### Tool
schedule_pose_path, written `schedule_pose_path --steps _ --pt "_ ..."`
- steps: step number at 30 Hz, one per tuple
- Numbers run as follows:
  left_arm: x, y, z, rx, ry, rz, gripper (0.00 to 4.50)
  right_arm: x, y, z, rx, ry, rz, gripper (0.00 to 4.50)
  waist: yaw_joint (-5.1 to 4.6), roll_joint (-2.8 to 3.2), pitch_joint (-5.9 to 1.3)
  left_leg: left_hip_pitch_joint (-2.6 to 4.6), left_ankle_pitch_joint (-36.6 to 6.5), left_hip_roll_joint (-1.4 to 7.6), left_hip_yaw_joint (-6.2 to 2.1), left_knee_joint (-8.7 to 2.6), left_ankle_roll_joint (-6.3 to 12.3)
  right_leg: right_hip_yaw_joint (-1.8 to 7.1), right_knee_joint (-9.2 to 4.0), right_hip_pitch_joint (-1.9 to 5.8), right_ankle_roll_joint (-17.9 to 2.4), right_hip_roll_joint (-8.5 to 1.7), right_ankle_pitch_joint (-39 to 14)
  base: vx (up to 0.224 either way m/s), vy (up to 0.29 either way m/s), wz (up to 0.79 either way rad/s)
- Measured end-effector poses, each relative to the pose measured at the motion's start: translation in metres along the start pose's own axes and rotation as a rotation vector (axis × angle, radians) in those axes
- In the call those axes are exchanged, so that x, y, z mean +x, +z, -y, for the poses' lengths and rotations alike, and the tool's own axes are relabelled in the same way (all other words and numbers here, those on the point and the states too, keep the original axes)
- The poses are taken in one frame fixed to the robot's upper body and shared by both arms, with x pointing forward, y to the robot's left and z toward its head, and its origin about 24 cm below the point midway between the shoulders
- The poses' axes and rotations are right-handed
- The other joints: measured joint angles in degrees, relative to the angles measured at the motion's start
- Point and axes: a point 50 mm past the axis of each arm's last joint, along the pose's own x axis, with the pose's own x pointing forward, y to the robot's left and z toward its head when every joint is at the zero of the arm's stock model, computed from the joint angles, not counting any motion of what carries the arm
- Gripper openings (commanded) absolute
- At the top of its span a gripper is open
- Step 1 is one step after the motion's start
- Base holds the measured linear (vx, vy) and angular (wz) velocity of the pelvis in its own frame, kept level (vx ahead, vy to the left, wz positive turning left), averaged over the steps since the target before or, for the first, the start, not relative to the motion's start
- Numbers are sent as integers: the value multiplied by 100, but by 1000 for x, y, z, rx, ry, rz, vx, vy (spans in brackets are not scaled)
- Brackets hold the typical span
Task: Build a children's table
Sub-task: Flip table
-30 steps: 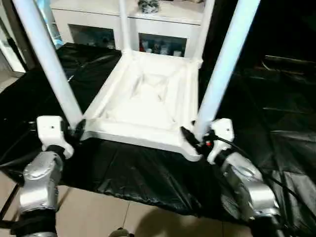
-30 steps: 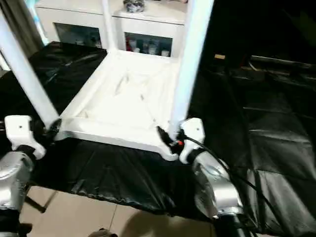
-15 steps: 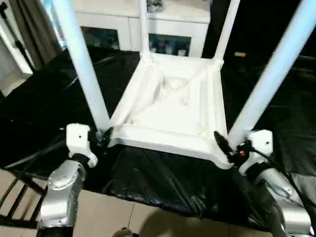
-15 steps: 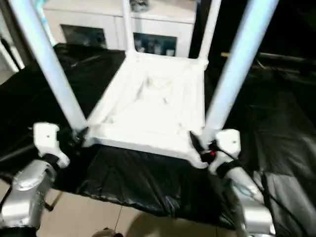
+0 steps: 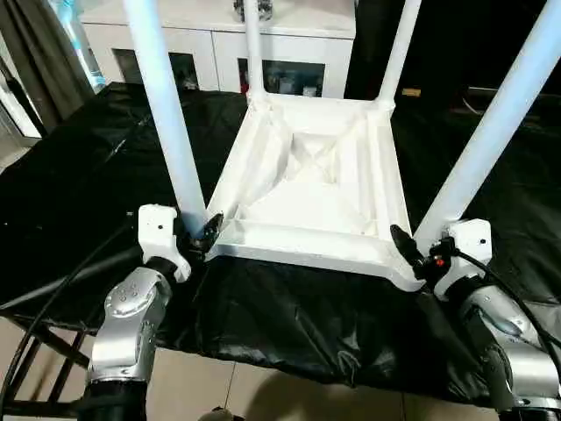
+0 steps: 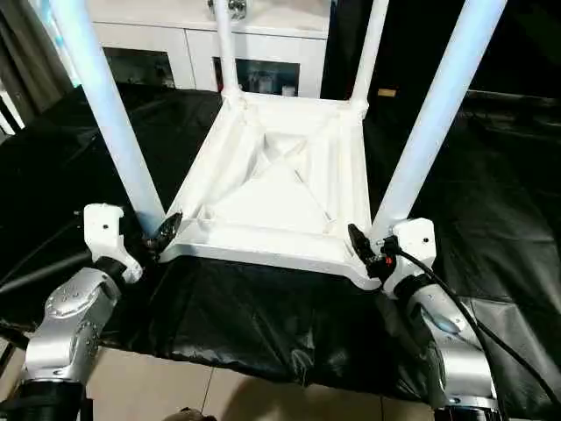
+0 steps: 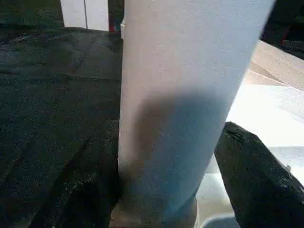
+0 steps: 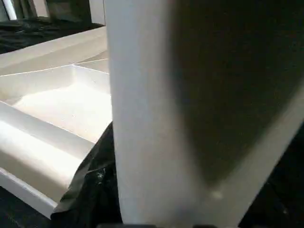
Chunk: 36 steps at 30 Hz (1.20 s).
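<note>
Your white plastic rectangular tabletop [image 5: 311, 189] lies upside down on the black plastic sheet [image 5: 289, 316] that covers the work surface, ribbed underside facing up, with all four long white tubular legs standing upright in its rounded corner sockets. Your left gripper [image 5: 200, 233] sits at the near-left corner, its black fingers [image 7: 254, 178] closed around the base of the near-left leg [image 5: 166, 114] just above the socket; the left wrist view shows that leg pressed between the dark fingers. Your right gripper [image 5: 419, 254] sits at the near-right corner, where one black finger [image 8: 88, 190] lies against the base of the near-right leg [image 5: 491, 140], touching it on one side only. The far-left leg [image 5: 253, 44] and far-right leg [image 5: 396, 48] rise from the far corners, untouched. Beyond the tabletop you see a white cabinet with glass doors [image 5: 219, 61], standing just behind the far edge of the sheet. Pale floor tiles [image 5: 219, 386] show below the sheet's near edge, between your silver forearms.
</note>
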Motion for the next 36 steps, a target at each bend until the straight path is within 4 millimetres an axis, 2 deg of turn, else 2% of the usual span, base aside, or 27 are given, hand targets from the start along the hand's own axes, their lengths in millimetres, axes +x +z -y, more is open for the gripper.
schedule_pose_path --steps 1,5,6,8,9,10,17,19,23,24,30,33,36 --pt "1 0 0 -1 0 0 296 0 0 0 -1 0 -1 189 0 0 0 0 0 0 0 0 0 0 0 0 0 0 0 0 0 0" --pt "4 0 -2 1 17 -9 286 0 0 1 -3 0 -1 189 0 19 -4 0 0 -1 0 0 0 0 -2 2 -1 -1 0 0 0 0" --pt "4 -1 -2 4 24 -14 260 0 0 0 -2 2 0 189 -3 32 -7 0 0 -1 0 0 0 0 -3 2 -1 -1 0 0 0 0" --pt "4 -2 -2 3 40 -17 249 0 1 0 1 5 3 259 -9 46 -10 0 0 -1 1 0 0 0 -3 2 -1 -1 1 0 0 0" --pt "4 -2 -2 7 53 -20 246 -1 1 1 0 10 3 259 -7 60 -14 0 0 0 0 -1 0 -1 -3 2 -1 0 0 0 0 0" --pt "4 -3 -1 4 55 -21 224 -3 0 1 -2 16 -2 270 0 70 -15 0 0 0 0 -2 0 -2 -3 2 0 0 0 0 0 0" --pt "6 -4 3 -12 99 -23 215 -11 -9 1 10 13 -27 317 13 139 -14 -3 0 -1 1 -1 1 -2 -3 0 2 -2 -1 0 0 0" --pt "6 -5 4 -15 112 -24 215 -17 -8 1 1 0 -12 341 16 160 -17 -4 0 -1 1 -2 1 -2 -5 0 4 -3 -3 0 0 0" --pt "8 -5 7 -18 119 -27 214 -31 -9 4 11 -39 11 358 3 189 -15 -6 0 -1 1 -3 1 -2 -7 -3 19 -2 -11 0 0 0" --pt "7 -5 8 -21 122 -27 214 -41 -6 3 11 -42 31 360 15 199 -17 -8 0 -2 -1 -8 1 -3 -10 -1 43 -3 -26 0 0 0" --pt "6 -5 10 -26 133 -34 213 -83 3 1 45 -25 78 360 -7 198 -16 -5 -1 -3 0 -22 1 -2 -19 -3 53 -1 -32 0 0 0" --pt "6 -7 13 -44 138 -41 213 -96 14 0 58 18 91 360 -14 178 -9 -8 -2 -7 0 -22 4 0 -32 1 54 -2 -31 0 0 0" --pt "4 -8 17 -68 134 -45 213 -101 22 -8 80 108 82 360 -21 184 -15 -6 -4 -10 0 -28 7 3 -37 0 56 -3 -32 0 0 0"
